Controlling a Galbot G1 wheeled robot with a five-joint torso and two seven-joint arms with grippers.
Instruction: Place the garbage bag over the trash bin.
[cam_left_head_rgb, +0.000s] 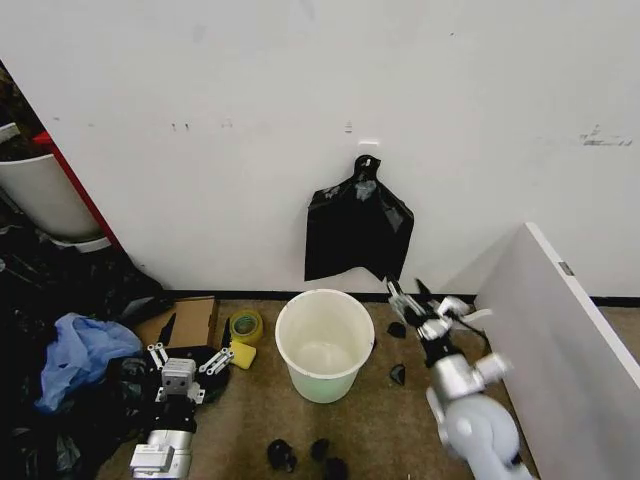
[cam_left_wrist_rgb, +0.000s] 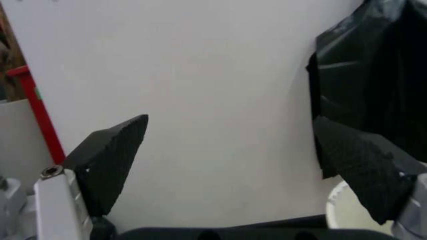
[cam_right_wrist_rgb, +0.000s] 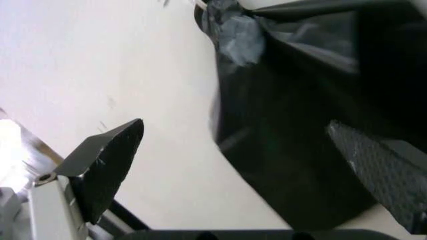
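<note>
**Both grippers open and empty beside the bin; black bag hangs on the wall**

The right gripper (cam_left_head_rgb: 408, 295) is raised just to the right of the trash bin (cam_left_head_rgb: 325, 357), its two dark fingers spread wide with nothing between them. In the right wrist view the fingers (cam_right_wrist_rgb: 107, 160) frame a black bag (cam_right_wrist_rgb: 300, 115) that hangs flat against the white wall (cam_left_head_rgb: 200, 120), close ahead of the gripper but not touching it. From the head view this bag (cam_left_head_rgb: 357, 228) is fixed to the wall by its knotted top, directly above and behind the bin, with its lower right corner just above the right gripper.

The left gripper (cam_left_head_rgb: 188, 358) is raised to the left of the bin, its fingers also spread wide and holding nothing. In the left wrist view its fingers (cam_left_wrist_rgb: 110, 162) point at the bare wall, with the black bag at the far edge and a sliver of the bin's white rim (cam_left_wrist_rgb: 337, 200) beside one fingertip.

The bin stands upright on the brown floor (cam_left_head_rgb: 250, 420) between the two grippers, open and unlined. A yellow tape roll (cam_left_head_rgb: 245, 326) lies between the left gripper and the bin, and a cardboard piece lies behind the left gripper. A blue plastic bag (cam_left_head_rgb: 80, 355) lies in the clutter further left.
</note>
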